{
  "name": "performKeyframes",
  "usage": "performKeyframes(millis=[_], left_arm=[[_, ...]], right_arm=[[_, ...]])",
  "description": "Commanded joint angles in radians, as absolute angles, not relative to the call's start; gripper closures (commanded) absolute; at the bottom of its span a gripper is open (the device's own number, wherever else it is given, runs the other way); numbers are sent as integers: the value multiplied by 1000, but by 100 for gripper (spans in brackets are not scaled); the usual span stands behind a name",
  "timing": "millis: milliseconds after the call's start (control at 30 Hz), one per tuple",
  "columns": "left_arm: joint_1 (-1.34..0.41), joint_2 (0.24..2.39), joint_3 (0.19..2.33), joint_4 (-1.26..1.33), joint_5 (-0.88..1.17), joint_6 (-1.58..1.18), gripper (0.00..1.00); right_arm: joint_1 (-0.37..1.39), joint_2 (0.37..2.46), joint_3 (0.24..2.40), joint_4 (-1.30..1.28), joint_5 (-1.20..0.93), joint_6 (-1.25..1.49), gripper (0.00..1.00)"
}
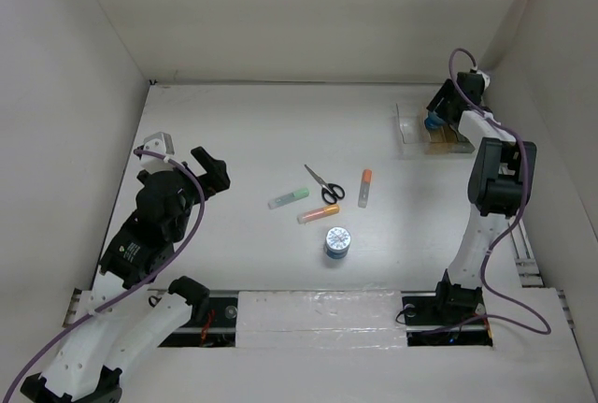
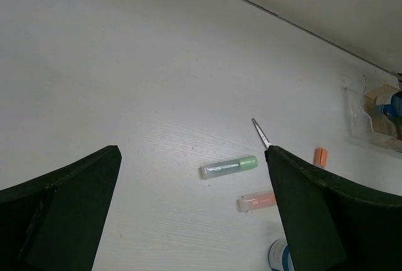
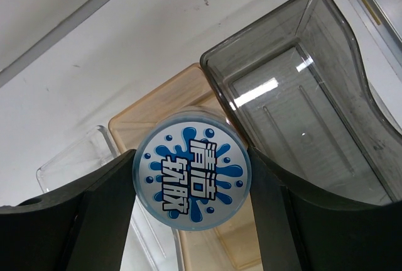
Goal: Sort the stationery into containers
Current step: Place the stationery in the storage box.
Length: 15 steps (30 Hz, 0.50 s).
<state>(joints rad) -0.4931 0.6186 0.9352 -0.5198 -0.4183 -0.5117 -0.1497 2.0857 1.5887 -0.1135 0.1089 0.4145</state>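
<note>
At the two o'clock corner of the white table (image 1: pixel 243 122), the right tool (image 1: pixel 437 121) hangs over the small clear plastic desk organiser (image 1: pixel 409 130), its jaws spread wide and clamped on the sides of a small round blue-and-white tub (image 3: pixel 191 176) whose printed face turns to the wrist camera. The tub is above the organiser's tan middle section (image 3: pixel 157 107), with the dark grey end section (image 3: pixel 301 95) just beside it at three o'clock in that view; whether the tub touches the organiser I cannot tell. Near the table's centre lie black-handled scissors (image 1: pixel 324 187), with a pale marker pen with a green end (image 1: pixel 289 198) at nine o'clock of them, another orange-ended marker (image 1: pixel 364 187) at three o'clock, a pale orange-ended marker (image 1: pixel 319 214) just at six o'clock, and a second blue-and-white tub (image 1: pixel 337 242) beyond that. The left tool (image 1: pixel 213 171) hovers at nine o'clock of the table, jaws wide apart and holding nothing
</note>
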Motion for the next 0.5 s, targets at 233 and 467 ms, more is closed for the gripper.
performKeyframes(millis=[233, 467], left_arm=[[-489, 614, 930, -486, -414, -497, 0], [-489, 614, 920, -486, -405, -497, 0]], right_arm=[[-149, 2077, 1635, -48, 109, 403, 42], [-149, 2077, 1635, -48, 81, 403, 0]])
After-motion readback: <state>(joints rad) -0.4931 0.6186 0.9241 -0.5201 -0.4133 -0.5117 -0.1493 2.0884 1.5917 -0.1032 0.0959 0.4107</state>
